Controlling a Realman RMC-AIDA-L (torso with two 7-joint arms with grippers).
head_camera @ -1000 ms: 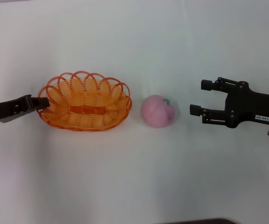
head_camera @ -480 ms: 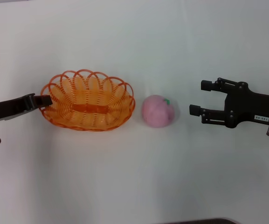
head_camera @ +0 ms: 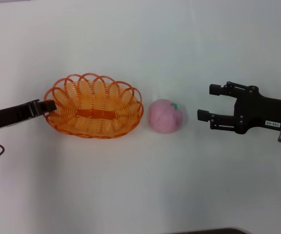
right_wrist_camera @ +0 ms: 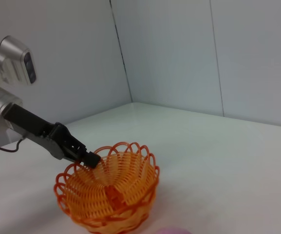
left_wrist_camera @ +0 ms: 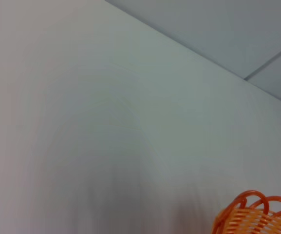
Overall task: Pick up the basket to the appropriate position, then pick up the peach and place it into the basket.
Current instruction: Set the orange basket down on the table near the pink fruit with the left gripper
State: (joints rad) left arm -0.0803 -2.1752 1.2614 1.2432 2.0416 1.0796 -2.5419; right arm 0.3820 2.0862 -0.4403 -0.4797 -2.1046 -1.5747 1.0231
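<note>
The orange woven basket (head_camera: 82,127) is left of centre on the white table, and it is empty. My left gripper (head_camera: 50,105) is shut on the looped rim at its left end; the right wrist view shows this grip (right_wrist_camera: 89,159) on the basket (right_wrist_camera: 108,192). I cannot tell whether the basket rests on the table or hangs just above it. A piece of its rim shows in the left wrist view (left_wrist_camera: 257,217). The pink peach (head_camera: 165,116) with a green leaf sits just right of the basket, a small gap apart. My right gripper (head_camera: 207,102) is open and empty, to the right of the peach, its fingers pointing at it.
The white table (head_camera: 140,185) extends all round the basket and peach. A dark edge shows at the front of the table (head_camera: 203,231). Pale walls stand behind the table in the right wrist view (right_wrist_camera: 179,53).
My left gripper has carried the basket a little to the right, closing the gap to the peach. The peach and the right gripper have not moved.
</note>
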